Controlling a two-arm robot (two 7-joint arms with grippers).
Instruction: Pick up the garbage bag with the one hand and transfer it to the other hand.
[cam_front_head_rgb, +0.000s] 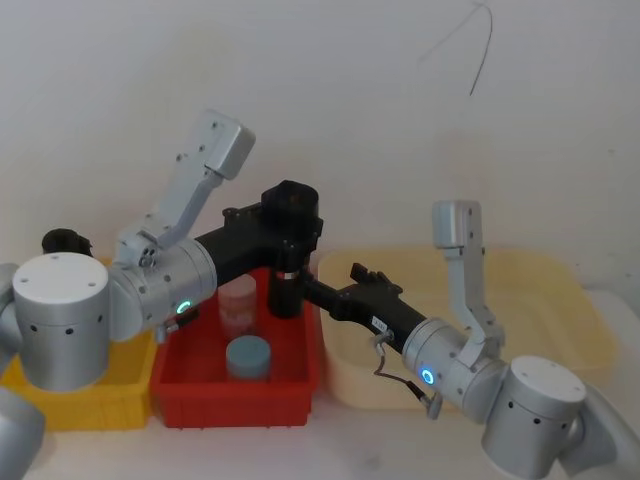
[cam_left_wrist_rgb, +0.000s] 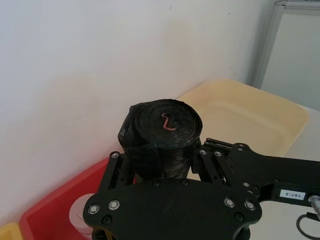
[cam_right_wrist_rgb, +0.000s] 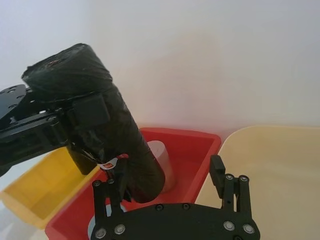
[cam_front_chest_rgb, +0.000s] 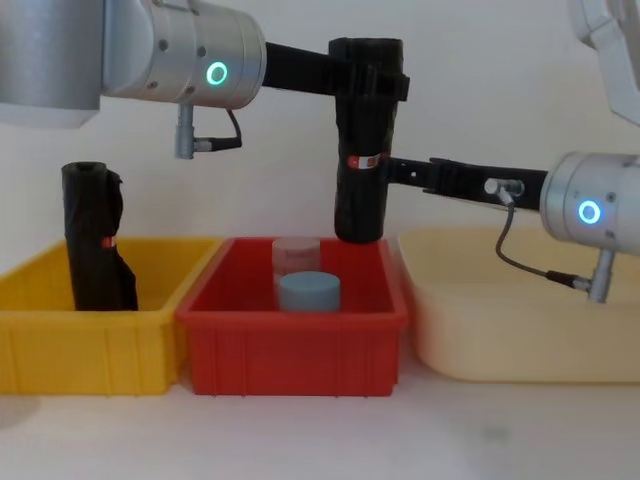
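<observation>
Yellow bin: rectangular yellow plastic bin (cam_front_chest_rgb: 100, 340), at 9 o'clock of the red one in the chest view. A kinked black plastic roll (cam_front_chest_rgb: 95, 240) with a small red tag stands in it, leaning on the back wall.
Red bin: rectangular red plastic bin (cam_front_chest_rgb: 290, 350), middle of the row. It holds a clear plastic cup (cam_front_chest_rgb: 297, 255) with a blue-grey round disc (cam_front_chest_rgb: 309, 292) just in front of it.
Cream tub: wide cream plastic tub (cam_front_chest_rgb: 510, 340), at 3 o'clock of the red bin.
Garbage bag: straight black plastic tube-shaped garbage bag (cam_front_chest_rgb: 362, 205) with a red-and-white label band, upright in the air at 12 o'clock over the red bin, clear of the cup.
Left gripper: black long-fingered left gripper (cam_front_chest_rgb: 368, 85), green-ringed arm, comes in from 9 o'clock and is clamped round the bag's top.
Right gripper: black right gripper (cam_front_chest_rgb: 395, 170), blue-ringed arm, comes in from 3 o'clock at band height. Jaws are wide, with the bag between them, close to one finger.
Surface: white table (cam_front_chest_rgb: 300, 430).
Room: plain white wall (cam_front_chest_rgb: 500, 80) behind.
</observation>
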